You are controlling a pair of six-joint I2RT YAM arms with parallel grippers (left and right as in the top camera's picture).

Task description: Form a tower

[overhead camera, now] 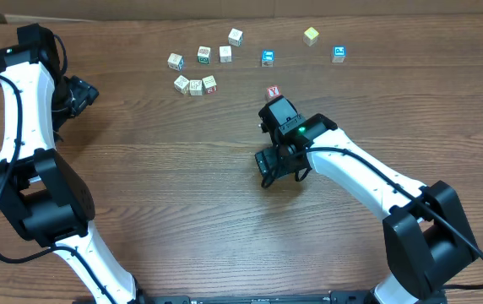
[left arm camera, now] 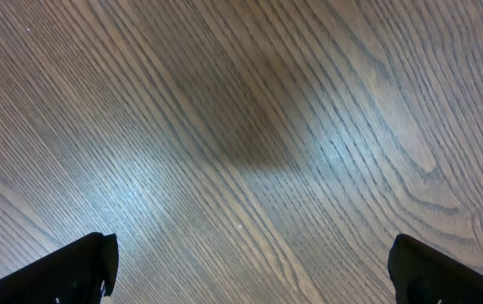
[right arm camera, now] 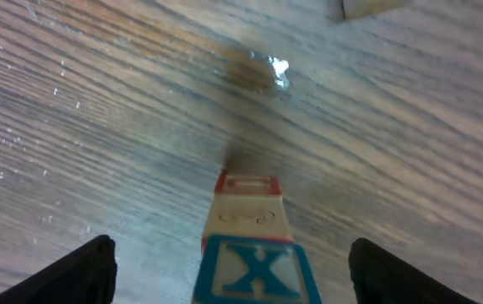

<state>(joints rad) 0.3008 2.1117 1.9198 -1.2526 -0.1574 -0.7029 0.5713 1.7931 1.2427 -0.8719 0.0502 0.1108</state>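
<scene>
One big wood table (overhead camera: 140, 186) sits under everything, brown grain all over. Next biggest are the arms. The left arm (overhead camera: 22, 127) is way off to the left of the tower (overhead camera: 274, 92), and the right arm (overhead camera: 368, 173) reaches in from the tower's near-right side.

The right claw (right arm camera: 230, 245) is right at the tower and released. Its fingers (right arm camera: 73, 274) are spread wide with the column standing in the gap and wood showing on both sides of it, so no contact that I can see. The left claw (left arm camera: 250, 253) is well apart from the tower and also released, jaws wide over bare wood.

The tower itself is a slim upright column on the table. Overhead doesn't show it, as the right claw hides it. From the right wrist cam, a blue-framed X face is nearest the lens, with a pale cube past it and a red-edged one at the far end by the wood. I can't count the cubes for sure.

Eleven loose cubes (overhead camera: 225, 53) lie beyond the tower:
- A tight row of three (overhead camera: 196, 86) is off to its left.
- A red-lettered one is just past it, with a blue one farther on.
- Another blue one (overhead camera: 339, 53) and a yellowish one (overhead camera: 311, 35) are off to its far right.
- The rest are pale, scattered far-left of it.
</scene>
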